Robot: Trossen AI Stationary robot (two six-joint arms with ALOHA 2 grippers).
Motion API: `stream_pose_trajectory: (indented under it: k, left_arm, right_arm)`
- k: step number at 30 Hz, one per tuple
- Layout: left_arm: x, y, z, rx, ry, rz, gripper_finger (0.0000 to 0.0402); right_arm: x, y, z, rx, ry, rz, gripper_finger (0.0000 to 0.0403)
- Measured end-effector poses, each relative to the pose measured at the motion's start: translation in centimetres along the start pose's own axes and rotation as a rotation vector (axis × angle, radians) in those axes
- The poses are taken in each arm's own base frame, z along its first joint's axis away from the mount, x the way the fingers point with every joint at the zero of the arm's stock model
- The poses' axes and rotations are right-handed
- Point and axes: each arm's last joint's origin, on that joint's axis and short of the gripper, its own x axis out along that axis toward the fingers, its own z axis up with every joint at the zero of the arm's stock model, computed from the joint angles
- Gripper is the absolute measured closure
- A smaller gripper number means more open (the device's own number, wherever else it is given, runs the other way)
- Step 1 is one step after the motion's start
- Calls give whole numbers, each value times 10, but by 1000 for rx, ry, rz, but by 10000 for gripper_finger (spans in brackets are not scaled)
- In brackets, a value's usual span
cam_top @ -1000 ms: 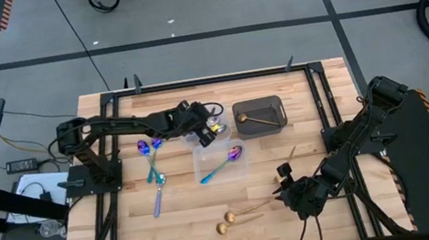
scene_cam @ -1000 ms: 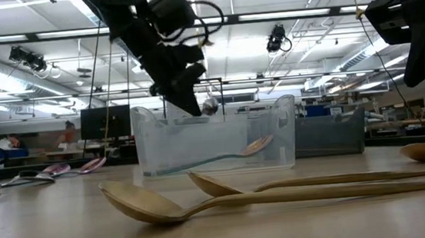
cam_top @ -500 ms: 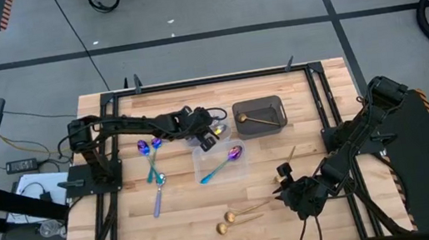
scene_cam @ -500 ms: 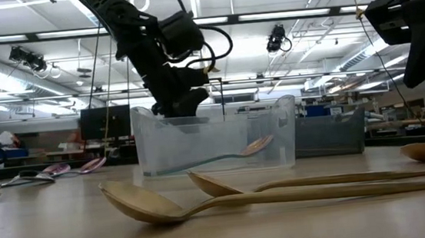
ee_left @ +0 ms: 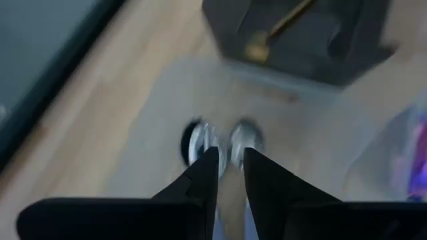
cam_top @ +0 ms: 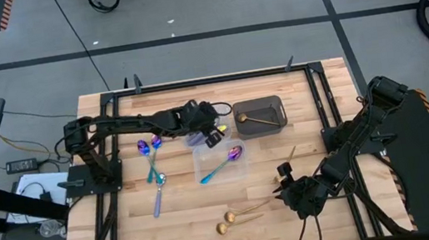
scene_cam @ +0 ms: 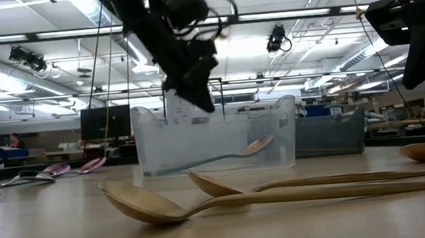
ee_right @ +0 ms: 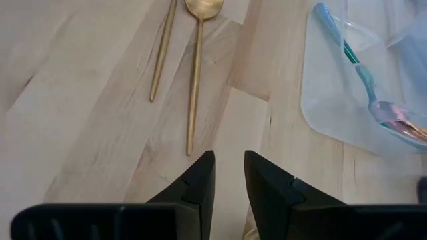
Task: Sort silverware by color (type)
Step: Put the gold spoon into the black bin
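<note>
Wooden table (cam_top: 187, 225) with clear tubs (cam_top: 219, 163), dark tub (cam_top: 260, 117), scattered spoons (cam_top: 155, 179).

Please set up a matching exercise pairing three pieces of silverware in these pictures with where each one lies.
Things:
1. gold spoon alone
2. purple spoon with teal handle
3. two gold spoons

Places:
A. on the bare wood near the right tool
B. in the dark tub
C. in the clear tub

Pairs: 1-B, 2-C, 3-A
</note>
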Motion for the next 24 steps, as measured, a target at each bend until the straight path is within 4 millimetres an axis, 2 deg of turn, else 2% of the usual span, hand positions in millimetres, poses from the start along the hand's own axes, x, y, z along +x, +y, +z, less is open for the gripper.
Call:
stream_pose_trajectory:
  k: [3, 6, 11, 16, 20, 24]
  left_arm:
    - [-12, -17, 12, 58, -56, -22, 324]
    - [-22, -36, 16, 89, -86, -65, 324]
    - [-38, -71, 8, 153, -96, -134, 324]
    - [-53, -100, -2, 187, -106, -199, 324]
    - [-61, -115, -8, 219, -113, -232, 324]
    - [-66, -116, -7, 237, -125, -238, 324]
  right_arm:
    - [0, 0, -2, 8, 20, -4, 312]
    - [-2, 1, -8, 2, 62, -16, 312]
    - [-6, 0, -17, -18, 126, -87, 312]
    - [-5, -9, -11, 35, 208, -43, 312]
    - [-6, -20, -5, 35, 299, -9, 312]
    - [-6, -28, -3, -24, 369, 35, 307]
